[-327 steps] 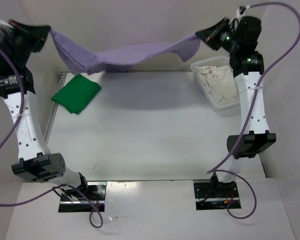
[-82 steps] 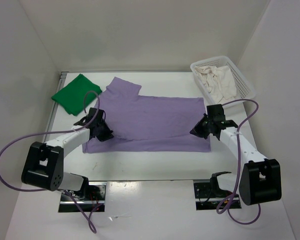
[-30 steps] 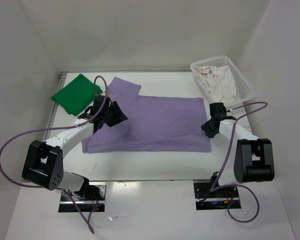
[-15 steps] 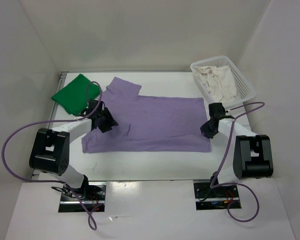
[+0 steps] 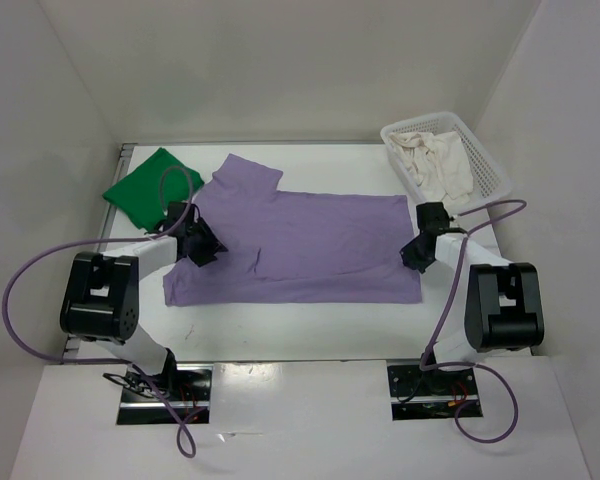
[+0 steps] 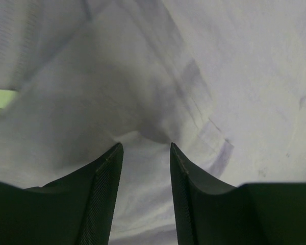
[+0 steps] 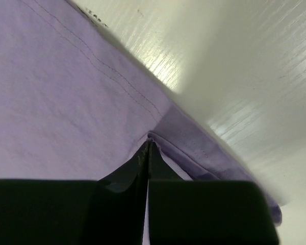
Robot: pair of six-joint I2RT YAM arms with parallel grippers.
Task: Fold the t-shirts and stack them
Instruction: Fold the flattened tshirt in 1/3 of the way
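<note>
Lavender shirt (image 5: 310, 245) lay spread on the table (image 5: 280, 325).
My right fingers (image 7: 127, 178) were closed on its right hem; my left fingers (image 6: 99, 194) stood apart, straddling a pucker of cloth.

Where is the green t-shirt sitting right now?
In the top view, the green t-shirt lies folded at the far left corner of the table, just left of the spread lavender t-shirt and beyond the left gripper.
</note>
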